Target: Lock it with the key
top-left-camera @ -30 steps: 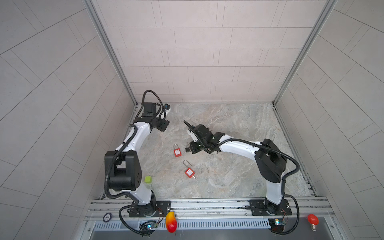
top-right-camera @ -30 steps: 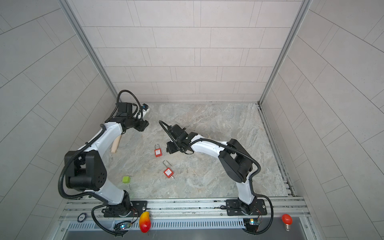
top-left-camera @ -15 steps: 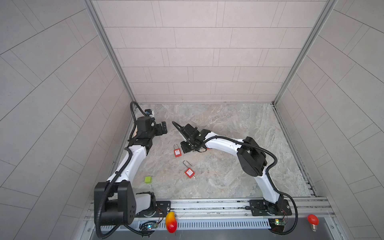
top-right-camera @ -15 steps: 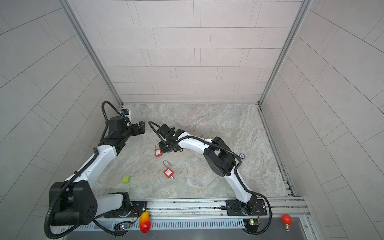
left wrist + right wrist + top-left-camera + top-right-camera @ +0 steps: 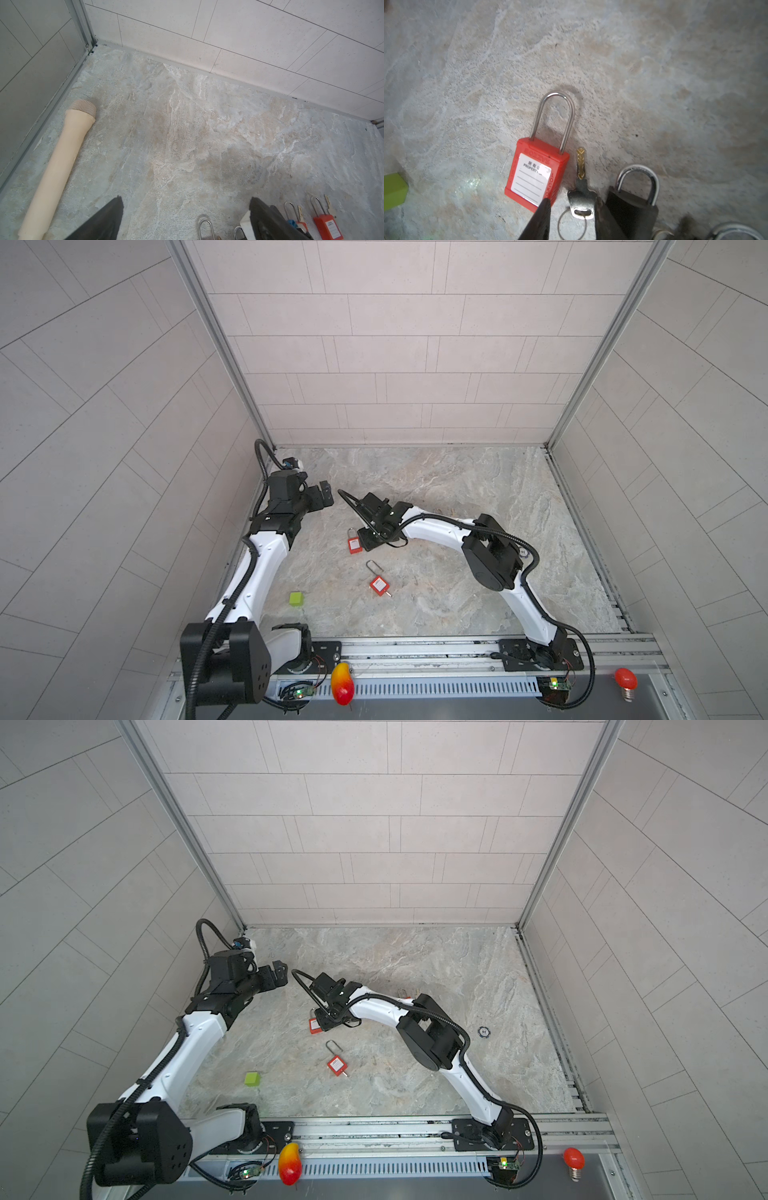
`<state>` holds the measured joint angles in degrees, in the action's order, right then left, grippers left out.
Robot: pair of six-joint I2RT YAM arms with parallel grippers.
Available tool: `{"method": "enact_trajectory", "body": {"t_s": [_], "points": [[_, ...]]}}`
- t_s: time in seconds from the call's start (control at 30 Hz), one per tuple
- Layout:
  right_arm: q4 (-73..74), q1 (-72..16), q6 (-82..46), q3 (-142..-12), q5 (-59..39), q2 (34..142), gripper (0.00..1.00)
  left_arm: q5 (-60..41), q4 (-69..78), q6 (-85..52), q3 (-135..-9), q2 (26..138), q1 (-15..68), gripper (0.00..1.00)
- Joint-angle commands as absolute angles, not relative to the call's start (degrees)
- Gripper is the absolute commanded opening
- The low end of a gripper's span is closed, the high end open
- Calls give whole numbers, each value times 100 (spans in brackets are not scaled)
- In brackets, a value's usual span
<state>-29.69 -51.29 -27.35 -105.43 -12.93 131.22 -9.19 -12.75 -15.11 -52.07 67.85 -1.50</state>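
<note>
While straddling the key (image 5: 581,182) with right gripper (image 5: 572,199) jaws parted, nothing clamped, could pinch the key ring (image 5: 571,227) or shove key into red padlock (image 5: 536,172) beside it, left of worktop (image 5: 457,497) centre. Crowded by dark padlock (image 5: 632,199) beside one finger. Holds left gripper (image 5: 186,198) wide open near back-left corner; open room toward right edge.

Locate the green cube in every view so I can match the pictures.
Top view: green cube, lower left on the marble tabletop.
Top view: same place, shifted slightly leftward.
Left wrist: not in it.
Right wrist: cropped at the frame edge, across the red padlock from the brass key.
Shared landmark: that red padlock, the farther-back of two in both top views, up-right of the cube.
</note>
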Motion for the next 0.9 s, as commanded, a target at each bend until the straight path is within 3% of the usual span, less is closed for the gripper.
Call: {"method": "enact_trajectory", "body": {"t_s": [0.0,0.37,0.87], "points": [[-3006,-5202,-2433,-10557,-962,12695,40,-976,-1456,-1864,-5311,6623,-171,100],[-3561,-5870,-1827,-9157,-313,11436,44,-1381,-1787,-2039,-5262,6484,-211,100],[-3555,-6449,-2089,-8370,-56,11448,58,-1660,-1784,-1928,-5314,6592,-211,100]]}}
